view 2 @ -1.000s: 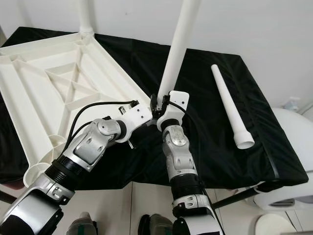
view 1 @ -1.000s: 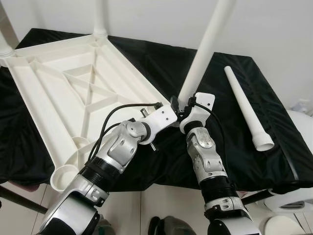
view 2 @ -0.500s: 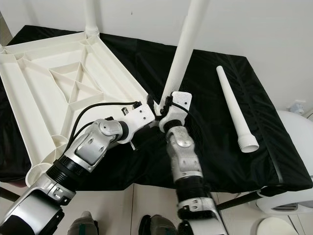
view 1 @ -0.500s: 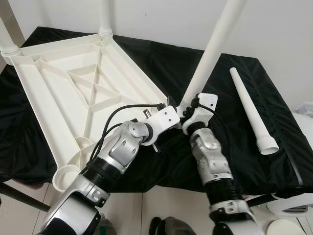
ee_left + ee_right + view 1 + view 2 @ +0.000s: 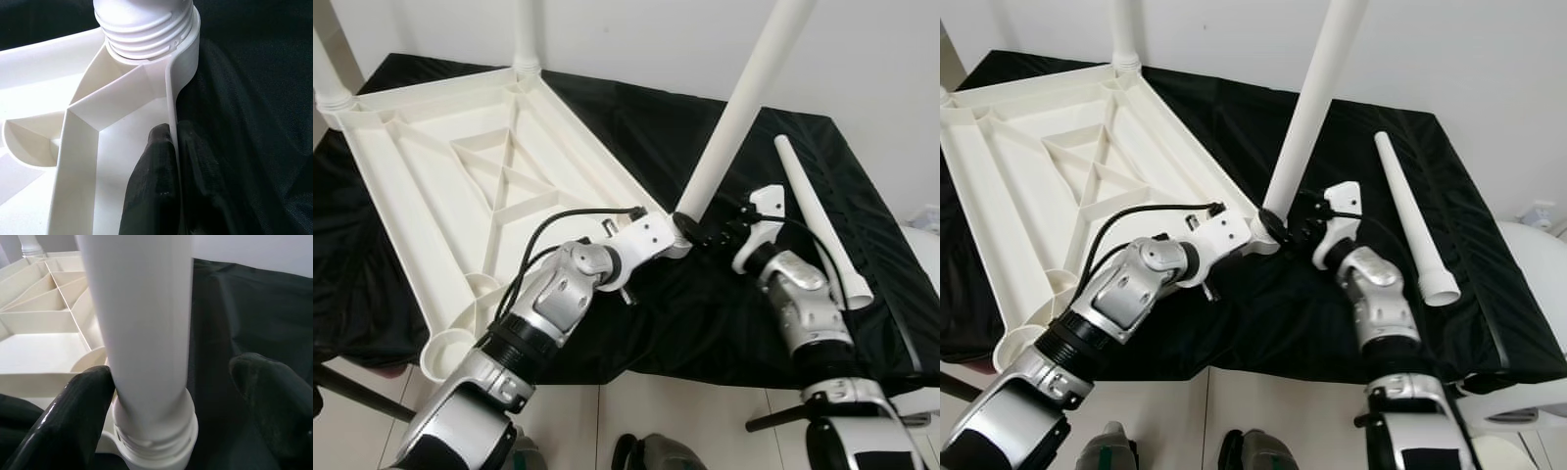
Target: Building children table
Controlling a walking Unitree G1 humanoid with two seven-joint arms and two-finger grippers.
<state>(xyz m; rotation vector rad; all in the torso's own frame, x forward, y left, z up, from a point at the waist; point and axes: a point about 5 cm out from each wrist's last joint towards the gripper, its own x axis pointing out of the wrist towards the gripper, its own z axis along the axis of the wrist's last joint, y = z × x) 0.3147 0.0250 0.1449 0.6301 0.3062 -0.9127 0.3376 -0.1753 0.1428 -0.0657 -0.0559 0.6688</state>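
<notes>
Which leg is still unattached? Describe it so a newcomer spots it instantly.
Start at the black cloth-covered table carrying the upturned white plastic tabletop. On the cloth's right side lies a loose white tapered plastic leg. Unlike the others, which stand upright in corner sockets, it lies flat.

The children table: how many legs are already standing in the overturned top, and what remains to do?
Three legs stand in the upside-down tabletop: two at the far corners, one at the near right corner. In hand: the left gripper pinches the rim beside that corner; the right gripper sits open around this leg, whose thread still shows. Left: the loose leg on the black cloth, the near-left socket.
</notes>
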